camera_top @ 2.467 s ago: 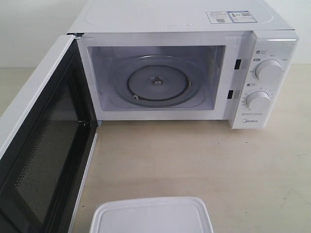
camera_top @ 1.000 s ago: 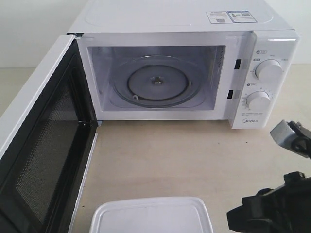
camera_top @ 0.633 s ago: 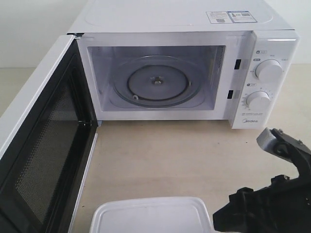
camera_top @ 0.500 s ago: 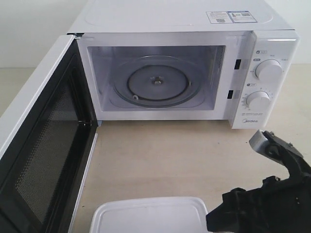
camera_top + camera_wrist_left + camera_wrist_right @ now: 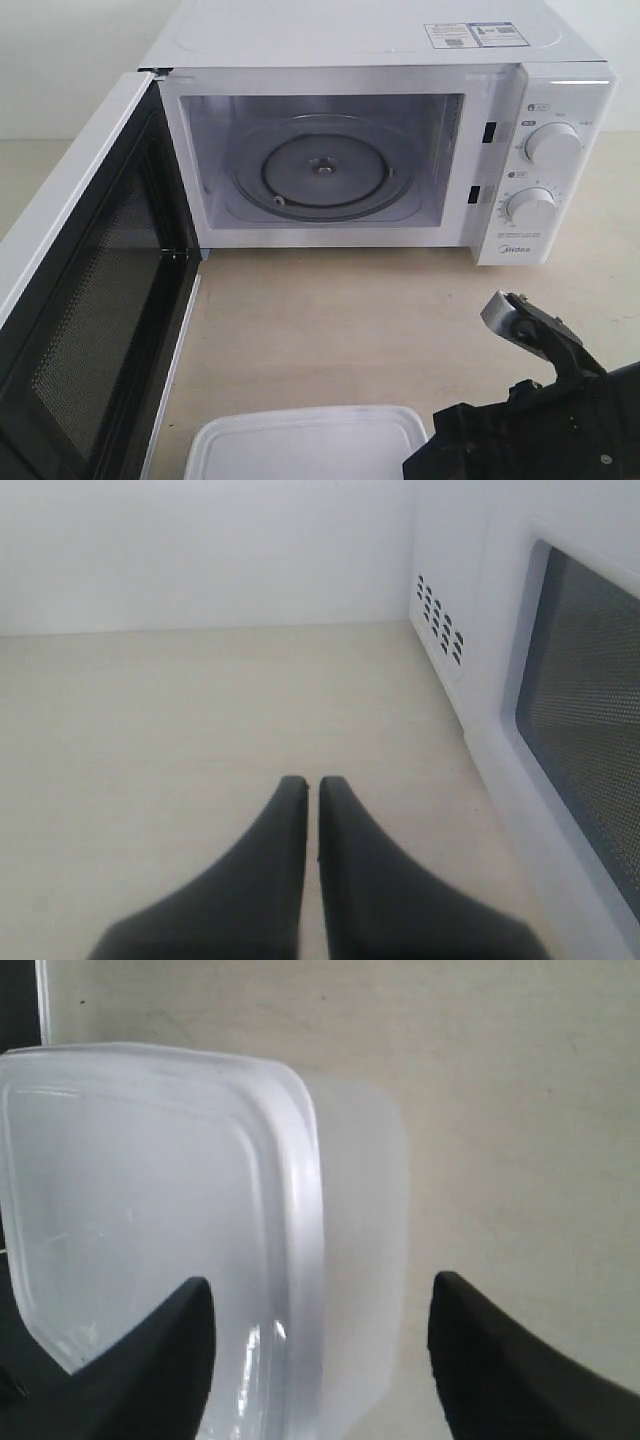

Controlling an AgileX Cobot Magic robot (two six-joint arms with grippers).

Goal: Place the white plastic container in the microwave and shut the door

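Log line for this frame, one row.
pre-grasp | right gripper: jaws open at white plastic container rim | left gripper: jaws shut | door: open

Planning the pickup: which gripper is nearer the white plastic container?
Right. The right gripper hangs open over the white plastic container's edge. The left gripper sits shut beside the door's outer face, container out of its view.

The left gripper (image 5: 311, 784), jaws pressed together, hangs over the beige table (image 5: 170, 730) near the door (image 5: 590, 705) with its dark mesh window
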